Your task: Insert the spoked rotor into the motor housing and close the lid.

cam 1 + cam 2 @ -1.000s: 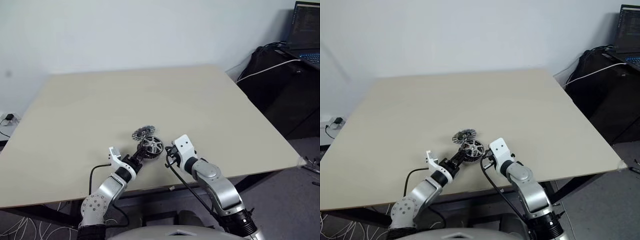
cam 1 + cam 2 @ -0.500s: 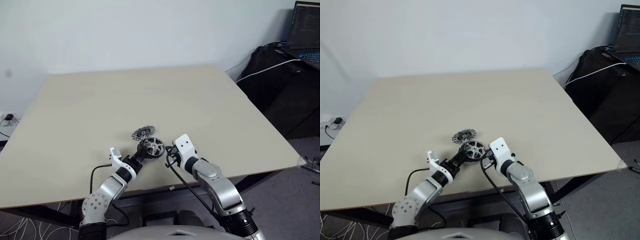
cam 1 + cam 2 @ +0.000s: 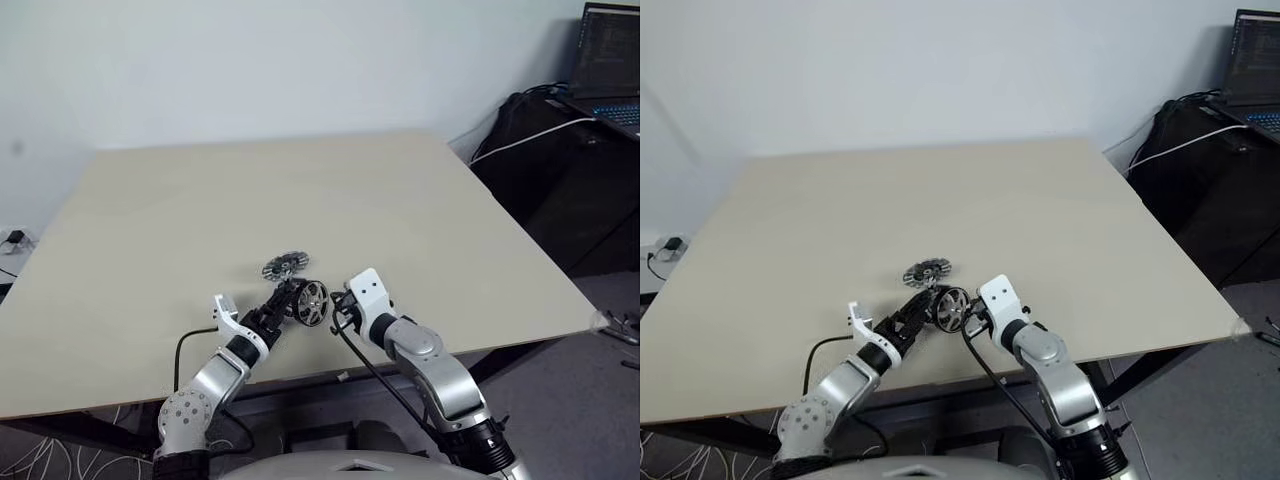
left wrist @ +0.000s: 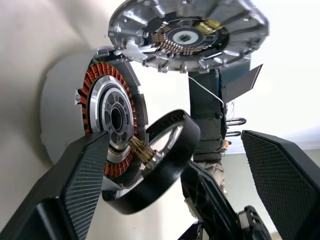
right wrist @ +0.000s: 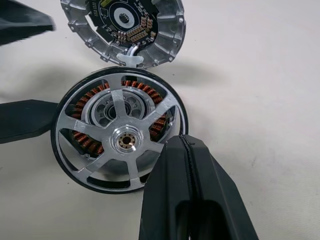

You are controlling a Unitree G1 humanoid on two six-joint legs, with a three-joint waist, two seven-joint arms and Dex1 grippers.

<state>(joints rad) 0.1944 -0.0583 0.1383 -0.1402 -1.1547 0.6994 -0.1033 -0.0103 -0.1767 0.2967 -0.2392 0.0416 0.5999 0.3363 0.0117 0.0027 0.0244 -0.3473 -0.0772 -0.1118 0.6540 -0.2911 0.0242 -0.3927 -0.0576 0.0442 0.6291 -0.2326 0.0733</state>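
Observation:
The spoked rotor (image 5: 120, 137), a silver wheel in a dark ring, leans tilted against the motor housing (image 4: 107, 125), whose copper windings show through the spokes. One edge of the rotor (image 4: 162, 157) is lifted off the housing. My left gripper (image 3: 283, 298) stands open, its fingers (image 4: 75, 190) wide on either side of the housing and rotor, holding nothing. My right gripper (image 5: 184, 142) is shut, with its tip at the rotor's rim on the other side. The lid (image 5: 125, 25), a round silver piece with a ribbed rim and dark centre, lies just beyond the housing.
All parts sit near the front edge of the beige table (image 3: 400, 200). A dark cabinet (image 3: 560, 170) with a laptop (image 3: 608, 70) and a white cable stands at the right, off the table.
My left gripper has opened wide and let go of the rotor. The rotor has tipped from nearly flat to leaning on edge. The right arm has stayed still.

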